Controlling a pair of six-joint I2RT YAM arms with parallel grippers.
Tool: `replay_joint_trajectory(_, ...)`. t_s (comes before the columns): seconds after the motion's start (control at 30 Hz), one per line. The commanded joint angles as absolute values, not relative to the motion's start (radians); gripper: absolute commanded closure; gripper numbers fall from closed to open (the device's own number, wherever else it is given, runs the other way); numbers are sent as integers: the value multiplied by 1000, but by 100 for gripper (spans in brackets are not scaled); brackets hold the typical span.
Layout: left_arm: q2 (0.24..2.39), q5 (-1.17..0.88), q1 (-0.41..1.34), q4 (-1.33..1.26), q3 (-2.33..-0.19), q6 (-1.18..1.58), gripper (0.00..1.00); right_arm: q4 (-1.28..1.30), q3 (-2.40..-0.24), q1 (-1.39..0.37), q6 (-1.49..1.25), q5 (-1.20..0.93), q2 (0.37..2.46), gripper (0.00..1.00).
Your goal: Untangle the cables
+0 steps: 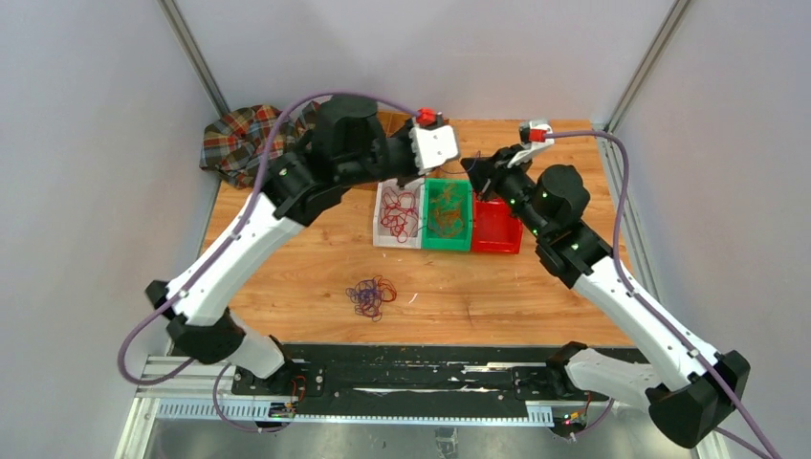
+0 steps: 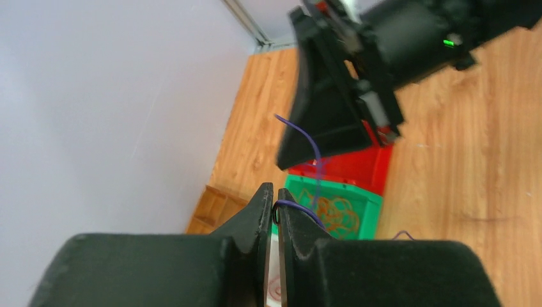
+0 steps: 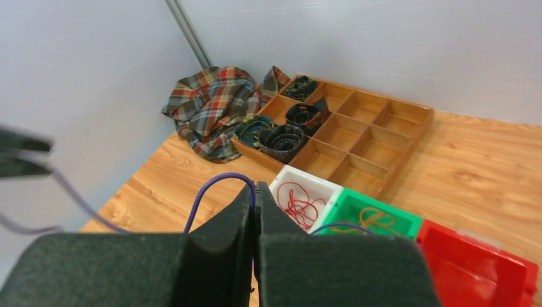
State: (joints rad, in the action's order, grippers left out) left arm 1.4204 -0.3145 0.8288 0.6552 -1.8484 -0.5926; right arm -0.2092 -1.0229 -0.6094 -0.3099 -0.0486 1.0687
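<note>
A thin purple cable hangs in the air between my two grippers above the bins. My right gripper is shut on it, and the purple cable arches out over its left finger. My left gripper holds the other end hooked at its tips, with only a hair-thin slit between the jaws. In the top view the left gripper and right gripper nearly meet. A tangle of purple and red cables lies on the table nearer the arm bases.
Three bins stand in a row: a white bin with red cables, a green bin with orange-tan cables, and a red bin. Behind them are a wooden divided tray with black coils and a plaid cloth.
</note>
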Motion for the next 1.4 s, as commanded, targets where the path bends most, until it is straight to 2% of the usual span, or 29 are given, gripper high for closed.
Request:
replay_joint_trajectory(0.0,1582,-225,851,637,-2027,-616,90,-112,-985,-562,-341,-33,994,99)
replay_joint_trajectory(0.27,1862,-205,864,636,-2270,-601,99,-58,-912,-509,-316,77,949,99)
replay_joint_trajectory(0.53,2045,-212,878,597,-2390,-578,100,-75,-829,-456,-341,174,959,99)
replay_joint_trajectory(0.9,2125,-269,896,508,-2475,-572,100,-124,-759,-402,-386,187,952,99)
replay_joint_trajectory(1.2,2048,-287,947,398,-2383,-630,100,-157,-743,-370,-437,124,928,99)
replay_joint_trajectory(1.37,2069,-278,951,423,-2374,-654,100,-132,-754,-365,-443,104,949,99)
